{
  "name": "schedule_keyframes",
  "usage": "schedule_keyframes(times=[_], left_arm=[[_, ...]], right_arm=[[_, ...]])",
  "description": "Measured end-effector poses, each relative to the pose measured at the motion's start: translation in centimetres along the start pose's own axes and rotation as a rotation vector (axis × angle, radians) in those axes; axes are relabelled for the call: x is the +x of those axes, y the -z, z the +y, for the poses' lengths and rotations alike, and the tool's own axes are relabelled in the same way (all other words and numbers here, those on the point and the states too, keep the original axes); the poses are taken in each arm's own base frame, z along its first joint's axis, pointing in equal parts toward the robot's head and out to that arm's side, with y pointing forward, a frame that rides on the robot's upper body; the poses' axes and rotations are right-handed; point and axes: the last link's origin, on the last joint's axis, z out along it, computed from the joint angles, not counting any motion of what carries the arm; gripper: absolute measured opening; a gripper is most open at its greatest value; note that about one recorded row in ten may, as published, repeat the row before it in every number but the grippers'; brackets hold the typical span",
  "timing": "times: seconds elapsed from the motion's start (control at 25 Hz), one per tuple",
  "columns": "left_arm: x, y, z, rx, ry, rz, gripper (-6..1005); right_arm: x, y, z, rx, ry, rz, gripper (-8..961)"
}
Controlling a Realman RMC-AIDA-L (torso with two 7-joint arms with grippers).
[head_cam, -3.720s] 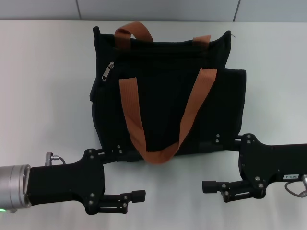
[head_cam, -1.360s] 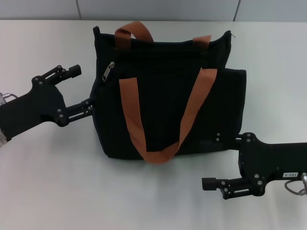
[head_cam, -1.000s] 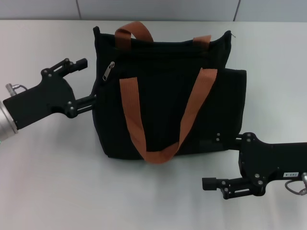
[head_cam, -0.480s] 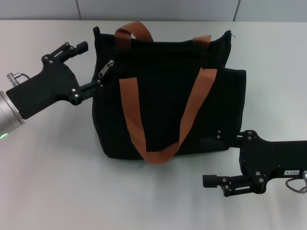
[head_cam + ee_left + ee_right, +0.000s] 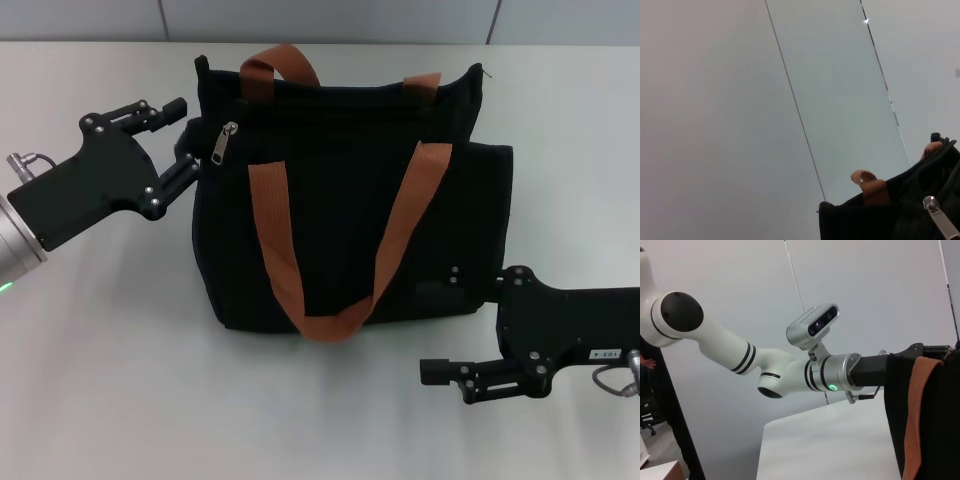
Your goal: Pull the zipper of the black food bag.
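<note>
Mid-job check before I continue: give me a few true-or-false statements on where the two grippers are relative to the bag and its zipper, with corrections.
1. The left gripper is at the upper left corner of the black food bag, beside the zipper. True.
2. The jaws of the left gripper are shut on the zipper. False: they stand open, the silver tab free beside them.
3. The right gripper is low by the bag's near right corner, over the table. True.
4. The right gripper holds an orange-brown strap. False: it touches no strap.
</note>
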Motion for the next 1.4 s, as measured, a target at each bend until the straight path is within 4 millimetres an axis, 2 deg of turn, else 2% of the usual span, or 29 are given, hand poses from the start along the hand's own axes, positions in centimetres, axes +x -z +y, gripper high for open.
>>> schedule_keyframes(times=[0.12,0.48,0.68,0.84,0.92,0.96,1.12,1.16,1.4], left_arm=[[0.0,0.0,0.1,-0.005,-0.001,0.001,432],[0.0,-0.1,0.1,-0.009,-0.001,0.001,196],[0.1,0.1,0.2,-0.012,0.001,0.011,24],[0.3,0.6,0.5,-0.013,-0.002,0.030,24],[0.4,0.7,0.6,-0.013,-0.009,0.041,24],[0.4,0.8,0.8,-0.012,-0.013,0.049,24],[0.4,0.8,1.0,0.002,-0.009,0.058,24],[0.4,0.8,1.0,0.002,-0.009,0.058,24],[0.5,1.0,1.0,0.024,0.002,0.076,24]], right_arm=[[-0.1,0.0,-0.1,-0.002,-0.002,0.002,817],[-0.1,0.0,-0.1,-0.002,-0.002,0.002,817],[-0.2,0.0,0.0,-0.010,-0.003,-0.001,817],[-0.8,0.0,0.4,-0.045,-0.014,-0.041,817],[-2.2,-0.1,0.3,-0.050,-0.073,-0.130,817],[-2.2,-0.1,0.3,-0.050,-0.073,-0.130,817],[-4.7,-0.7,-0.9,-0.067,-0.241,-0.220,817],[-4.7,-0.7,-0.9,-0.067,-0.241,-0.220,817],[-7.9,-1.5,-2.9,-0.096,-0.433,-0.260,817]])
